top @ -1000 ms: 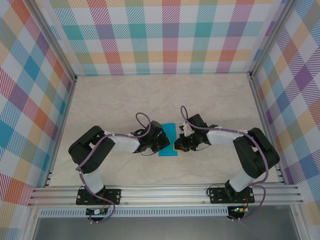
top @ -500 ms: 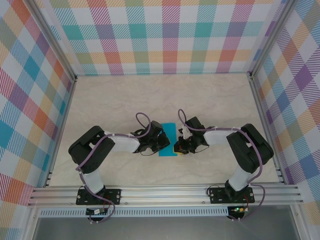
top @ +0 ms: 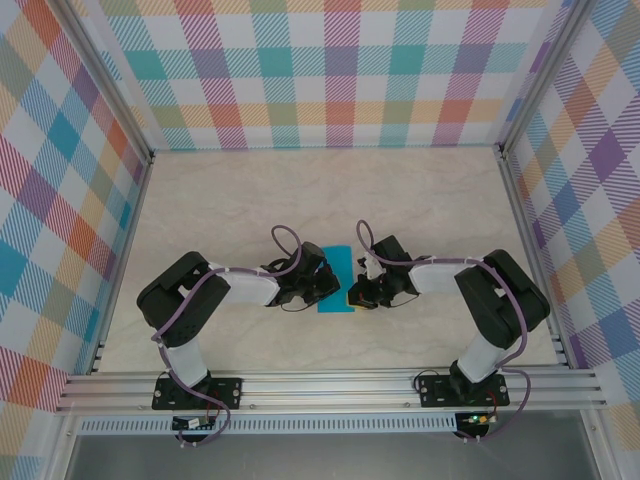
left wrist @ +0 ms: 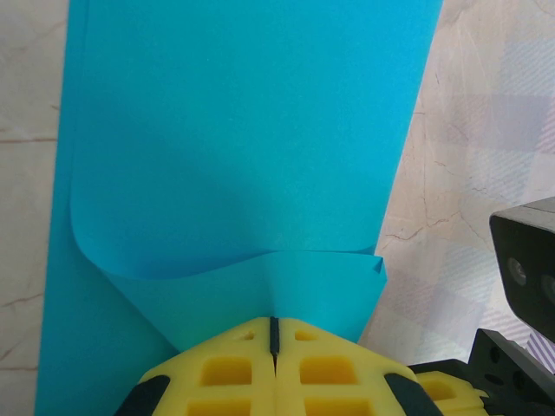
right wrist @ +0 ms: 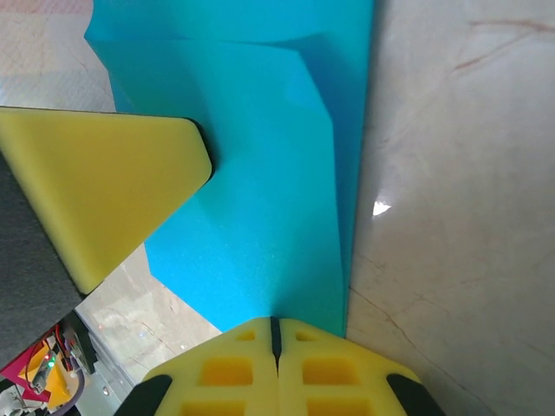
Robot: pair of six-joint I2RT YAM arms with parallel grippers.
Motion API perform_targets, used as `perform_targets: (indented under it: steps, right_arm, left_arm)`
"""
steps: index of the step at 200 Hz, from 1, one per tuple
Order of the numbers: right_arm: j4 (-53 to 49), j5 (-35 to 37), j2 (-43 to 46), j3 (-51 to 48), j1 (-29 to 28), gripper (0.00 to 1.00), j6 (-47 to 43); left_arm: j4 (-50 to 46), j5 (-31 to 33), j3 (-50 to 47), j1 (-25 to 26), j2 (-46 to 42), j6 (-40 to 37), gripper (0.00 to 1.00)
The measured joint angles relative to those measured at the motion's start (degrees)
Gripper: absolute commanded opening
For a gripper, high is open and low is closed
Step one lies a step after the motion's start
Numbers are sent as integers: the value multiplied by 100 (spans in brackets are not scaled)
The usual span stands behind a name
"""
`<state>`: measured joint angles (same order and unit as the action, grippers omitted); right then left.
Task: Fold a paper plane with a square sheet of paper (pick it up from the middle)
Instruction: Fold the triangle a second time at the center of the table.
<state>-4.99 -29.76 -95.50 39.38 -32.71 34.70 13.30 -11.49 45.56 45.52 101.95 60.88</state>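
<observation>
The square sheet of paper (top: 338, 272) is teal-blue and lies between both arms at the table's middle, folded into a narrow rectangle. In the left wrist view the paper (left wrist: 243, 156) has its near flap curled up, and my left gripper (left wrist: 274, 334) is shut on that flap's edge. In the right wrist view the paper (right wrist: 260, 199) rises from the table, and my right gripper (right wrist: 276, 331) is shut on its near edge. From above, my left gripper (top: 326, 290) sits at the paper's left side and my right gripper (top: 352, 296) at its right side. The right gripper's yellow finger (right wrist: 104, 186) shows beside the paper.
The marble-look table (top: 250, 200) is walled by checked panels (top: 330, 70) on three sides. An aluminium rail (top: 330, 385) runs along the near edge, carrying both arm bases.
My right gripper has slid slightly left and nearer along the paper's right edge. The left arm has held still.
</observation>
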Motion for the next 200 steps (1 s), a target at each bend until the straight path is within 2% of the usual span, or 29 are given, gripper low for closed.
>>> perform_targets:
  steps: [130, 200]
  right_arm:
    - [-70, 66, 393, -374, 2, 0, -258]
    - [-704, 83, 754, -511, 2, 0, -258]
  left_arm:
    - [-2, -44, 0, 50, 0, 2, 0]
    - [-4, -46, 0, 59, 0, 2, 0]
